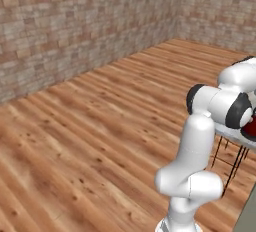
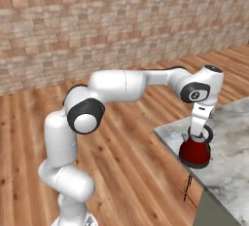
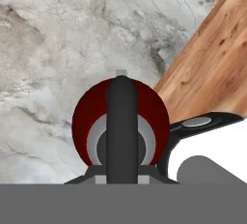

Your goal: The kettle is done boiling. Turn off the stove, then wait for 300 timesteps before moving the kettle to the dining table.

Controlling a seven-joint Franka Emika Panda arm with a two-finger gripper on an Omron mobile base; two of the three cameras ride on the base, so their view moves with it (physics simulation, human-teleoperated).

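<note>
The small red kettle (image 2: 195, 156) is at the near corner of the dining table (image 2: 228, 171), a pale grey-white top on a grey-green base (image 1: 234, 165). My gripper (image 2: 197, 135) reaches straight down and is shut on the kettle's arched handle (image 3: 121, 117). Seen from above in the hand view, the red body (image 3: 86, 117) lies under the handle, close to the table edge with wood floor beyond. Whether its base touches the top, I cannot tell. A red sliver of the kettle (image 1: 251, 127) shows behind my forearm. The stove is out of view.
Open wooden floor (image 1: 90, 136) stretches left of and beyond the table to brick walls (image 1: 75, 21). A grey-green panel (image 2: 216, 213) stands under the table's near side. My arm's elbow (image 2: 85, 115) juts out left of the table.
</note>
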